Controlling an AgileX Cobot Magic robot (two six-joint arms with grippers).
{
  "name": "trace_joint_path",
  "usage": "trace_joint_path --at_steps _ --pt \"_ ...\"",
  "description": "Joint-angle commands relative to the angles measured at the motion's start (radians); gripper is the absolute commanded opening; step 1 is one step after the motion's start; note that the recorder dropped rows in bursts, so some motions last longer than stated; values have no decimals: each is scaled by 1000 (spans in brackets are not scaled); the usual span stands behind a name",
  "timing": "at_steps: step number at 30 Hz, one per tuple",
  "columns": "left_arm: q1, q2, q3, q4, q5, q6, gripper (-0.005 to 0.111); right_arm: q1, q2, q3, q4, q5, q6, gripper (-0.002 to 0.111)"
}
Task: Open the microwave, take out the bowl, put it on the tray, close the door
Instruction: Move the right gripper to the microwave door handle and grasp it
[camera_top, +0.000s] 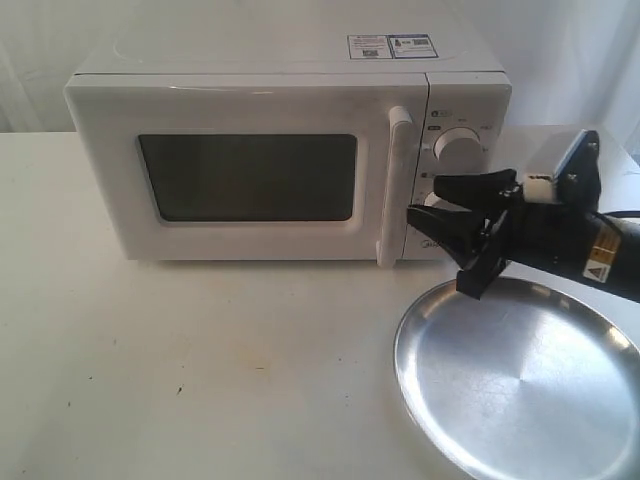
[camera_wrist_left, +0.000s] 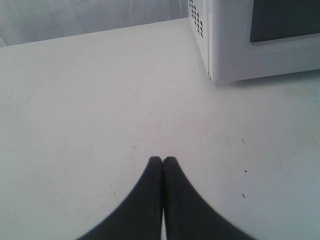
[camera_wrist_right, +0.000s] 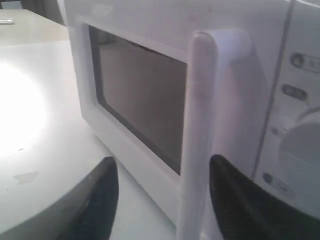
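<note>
My right tool (camera_wrist_right: 162, 200) is open at the handle (camera_top: 393, 185) of the shut door (camera_top: 250, 180), left tool (camera_wrist_left: 162, 161) closed over the table (camera_wrist_left: 75, 100); a shallow pinch could slip off or drag the microwave (camera_top: 250, 70)

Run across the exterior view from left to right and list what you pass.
The dark window → bar handle → right pincer, open. The tray and the upper knob share the pincer's span, so they are left out.
</note>
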Motion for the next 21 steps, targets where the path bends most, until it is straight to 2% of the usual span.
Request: trace_joint_path --at_steps 1,4,21 --pt "-1 -2 3 -4 -2 -6 0 83 1 -50 7 87 17 49" --pt "-1 -2 3 -4 -2 -6 0 103 1 -66 5 184 10 48" --pt "-1 -2 3 -4 -2 -6 0 103 1 -66 57 286 -23 48"
